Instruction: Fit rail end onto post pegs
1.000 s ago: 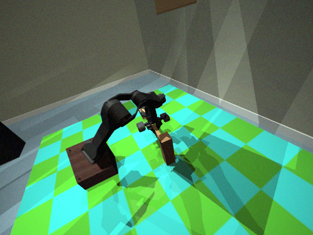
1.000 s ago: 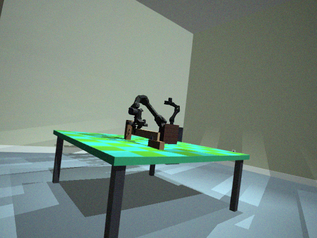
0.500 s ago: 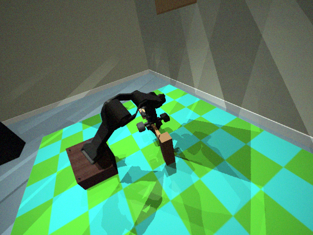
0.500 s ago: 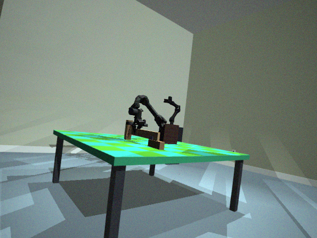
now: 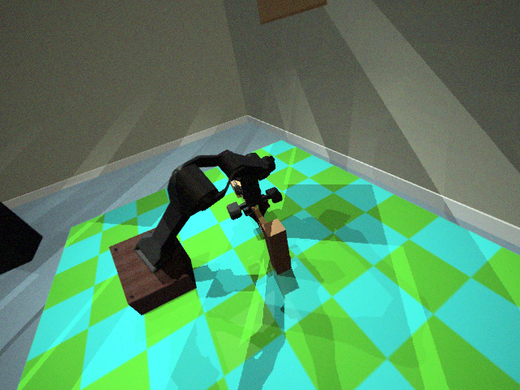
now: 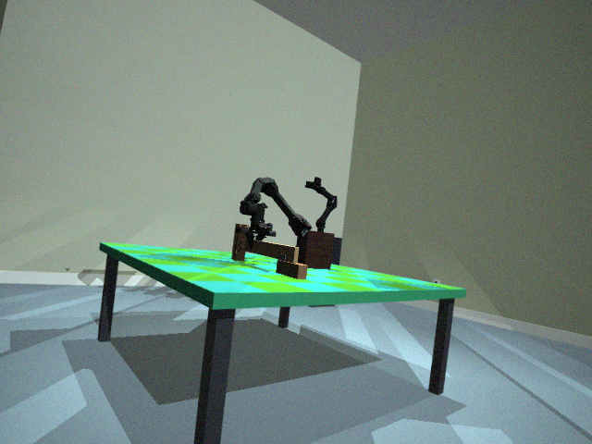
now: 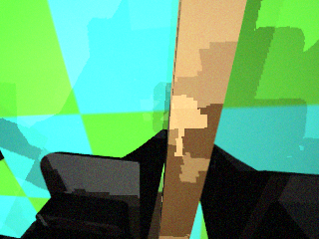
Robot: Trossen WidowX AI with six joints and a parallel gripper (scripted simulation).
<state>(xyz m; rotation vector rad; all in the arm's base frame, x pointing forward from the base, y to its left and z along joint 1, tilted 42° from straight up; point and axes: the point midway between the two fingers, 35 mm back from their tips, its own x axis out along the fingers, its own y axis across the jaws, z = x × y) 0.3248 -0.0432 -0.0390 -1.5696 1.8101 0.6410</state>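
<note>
The long wooden rail runs from the short wooden post to the low footboard block. Its near end is lifted off the table, up against the post. My gripper is shut on the rail close to the post, one dark finger on each side of it in the wrist view. The pegs and the holes are hidden, so I cannot tell how far they are in. The arm hides the footboard in the top view.
The arm stands on a dark brown base block on the green and cyan checkered table. A second dark jointed stand rises behind the base. A black box sits off the table's left edge.
</note>
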